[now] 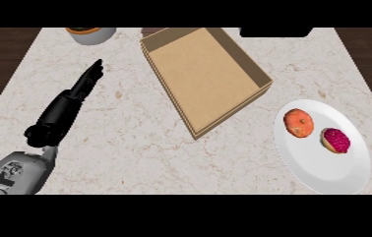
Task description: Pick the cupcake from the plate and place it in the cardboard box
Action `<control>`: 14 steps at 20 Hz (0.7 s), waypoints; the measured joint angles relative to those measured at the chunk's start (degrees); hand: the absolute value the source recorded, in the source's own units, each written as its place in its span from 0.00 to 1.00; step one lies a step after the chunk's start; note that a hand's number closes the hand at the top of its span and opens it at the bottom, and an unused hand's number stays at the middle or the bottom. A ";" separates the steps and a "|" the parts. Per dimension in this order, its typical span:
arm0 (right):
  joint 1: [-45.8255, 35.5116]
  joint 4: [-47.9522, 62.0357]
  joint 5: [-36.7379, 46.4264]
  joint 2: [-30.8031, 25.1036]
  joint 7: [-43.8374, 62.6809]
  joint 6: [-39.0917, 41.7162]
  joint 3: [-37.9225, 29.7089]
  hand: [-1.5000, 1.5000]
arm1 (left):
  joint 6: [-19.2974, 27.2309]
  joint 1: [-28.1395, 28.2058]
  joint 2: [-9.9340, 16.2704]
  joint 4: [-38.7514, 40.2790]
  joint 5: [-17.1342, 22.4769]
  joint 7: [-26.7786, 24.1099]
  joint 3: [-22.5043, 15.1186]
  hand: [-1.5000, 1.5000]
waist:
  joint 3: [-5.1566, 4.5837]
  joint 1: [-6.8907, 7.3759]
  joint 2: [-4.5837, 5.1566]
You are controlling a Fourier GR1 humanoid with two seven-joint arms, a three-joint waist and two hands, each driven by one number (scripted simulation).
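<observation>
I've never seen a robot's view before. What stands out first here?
The open brown cardboard box dominates the middle of the pale marble counter. At right, a white oval plate holds an orange donut and a pink-topped cupcake. The black left hand lies open at left.

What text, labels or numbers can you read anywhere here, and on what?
None. The cardboard box, white plate, both items on it, the bowl at the counter's far edge and the left hand carry no readable writing.
</observation>
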 measured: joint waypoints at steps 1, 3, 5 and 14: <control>0.50 -2.07 1.17 0.10 2.02 0.31 0.66 0.00 | -0.20 0.04 -0.04 -0.26 -0.15 0.11 0.09 0.50 | -0.01 -0.08 -0.03; 1.32 -5.93 2.95 0.80 6.20 1.34 1.56 0.00 | -0.11 0.12 -0.49 -1.15 -0.63 1.14 0.30 0.50 | -0.01 -0.14 -0.05; 1.39 -8.65 4.72 1.58 10.07 2.89 2.89 0.00 | -1.37 -0.13 -0.25 -0.92 -0.45 0.93 1.28 0.50 | -0.01 -0.08 -0.01; 1.50 -15.61 10.81 8.72 22.18 9.42 6.76 0.00 | -3.62 0.35 -2.44 -2.08 -2.79 2.46 3.92 0.50 | 0.02 0.09 0.05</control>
